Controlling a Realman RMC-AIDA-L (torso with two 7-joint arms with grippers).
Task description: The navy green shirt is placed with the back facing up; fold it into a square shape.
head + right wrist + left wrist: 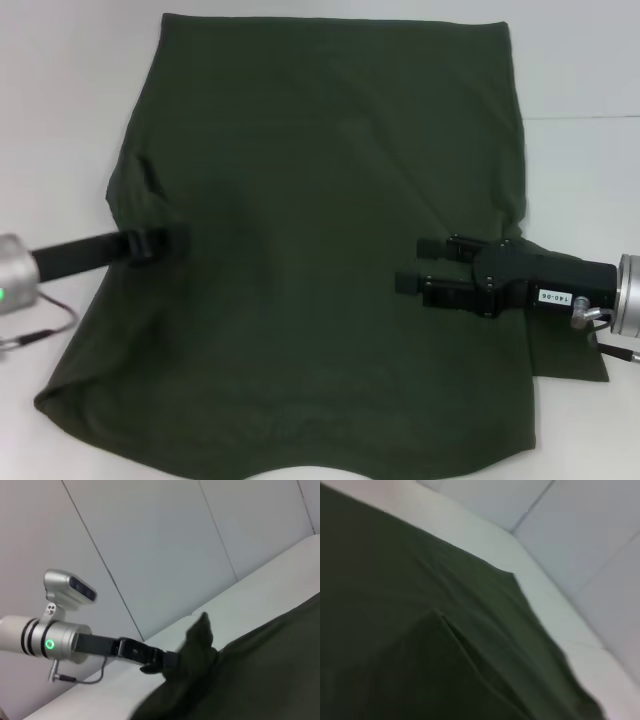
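Two claws are seen at the shirt [320,250]: left claw [165,243] pinching its edge, right claw [420,265] spread above it.

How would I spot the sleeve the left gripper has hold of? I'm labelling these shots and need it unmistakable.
Start at the navy green shirt spread across the white table. Follow its edge on the robot's left to the left gripper. The sleeve is the bunched flap lifted there; the rest lies flat, under the open right gripper.
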